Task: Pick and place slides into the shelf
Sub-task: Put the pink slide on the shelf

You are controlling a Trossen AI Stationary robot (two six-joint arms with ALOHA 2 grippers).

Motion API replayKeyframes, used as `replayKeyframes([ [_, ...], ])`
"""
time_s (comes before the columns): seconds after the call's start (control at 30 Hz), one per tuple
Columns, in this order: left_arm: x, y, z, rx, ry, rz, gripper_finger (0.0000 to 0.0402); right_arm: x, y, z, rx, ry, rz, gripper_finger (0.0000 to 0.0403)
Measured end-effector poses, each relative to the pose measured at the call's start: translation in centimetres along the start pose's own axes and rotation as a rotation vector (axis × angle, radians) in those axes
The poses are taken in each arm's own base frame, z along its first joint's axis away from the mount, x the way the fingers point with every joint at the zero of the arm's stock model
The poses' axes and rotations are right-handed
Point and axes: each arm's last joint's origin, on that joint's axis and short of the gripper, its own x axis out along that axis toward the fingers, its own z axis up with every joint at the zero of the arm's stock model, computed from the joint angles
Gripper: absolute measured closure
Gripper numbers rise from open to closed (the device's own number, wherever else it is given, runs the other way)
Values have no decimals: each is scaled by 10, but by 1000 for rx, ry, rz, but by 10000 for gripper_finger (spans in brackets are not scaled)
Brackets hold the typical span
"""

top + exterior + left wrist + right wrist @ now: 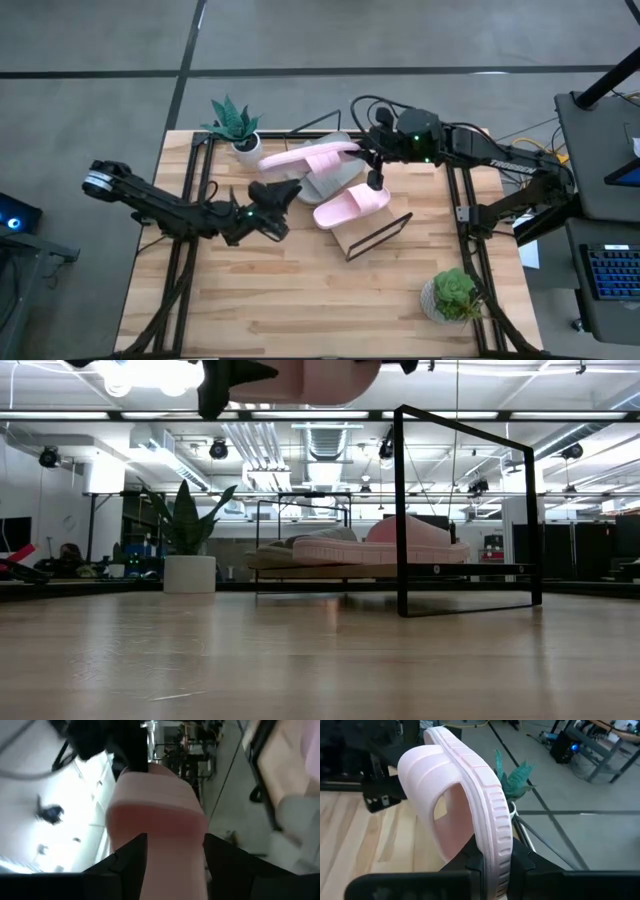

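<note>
A pale pink foam slide with a wide strap [308, 158] hangs in the air at upper centre of the high view, bridged between both arms. The right gripper [495, 865] is pinched tight on the ribbed sole edge, which leaves the strap side free and the slide standing on edge. The left gripper [175, 855] sits at the slide's other end with its fingers [127, 857] parted on either side of the slide. I cannot see them pressing on it, so the right arm appears to carry the weight alone. This looks like a handover, made so that the right arm can reach the shelf.

The slanted light-wood shelf on a thin black wire frame [362, 238] lies just right of centre in the high view. A second pale pink slide [352, 207] already rests on it, with a grey foam slide [328, 185] touching its upper-left side. Bare board shows only at the lower end, close to the upright wire rail [388, 230], so a placement has to come down clear of that rail.

The teal leafy plant in a white pot [236, 128] stands close to the held slide's left end. The green plant in a pale pot [455, 295], at lower right, is well apart
</note>
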Motion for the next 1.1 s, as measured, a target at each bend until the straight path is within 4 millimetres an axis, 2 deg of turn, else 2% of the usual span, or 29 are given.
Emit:
replayKeyframes([
  [0.33, 7, -8, 9, 417, 0, 53, 221, 0, 1, -5, 47, 49, 20, 375],
  [0.47, 13, -14, 17, 523, -1, 72, 221, 0, 2, -4, 67, 43, 49, 375],
  [0.8, 38, -32, 17, 721, 66, 181, 221, 0, 3, -8, 108, 74, 69, 375],
  [0.93, 45, -38, 15, 741, 59, 193, 221, 0, 1, -8, 118, 78, 66, 375],
  [1.1, 44, -35, 14, 733, 52, 245, 221, 0, -6, -10, 155, 84, 63, 375],
])
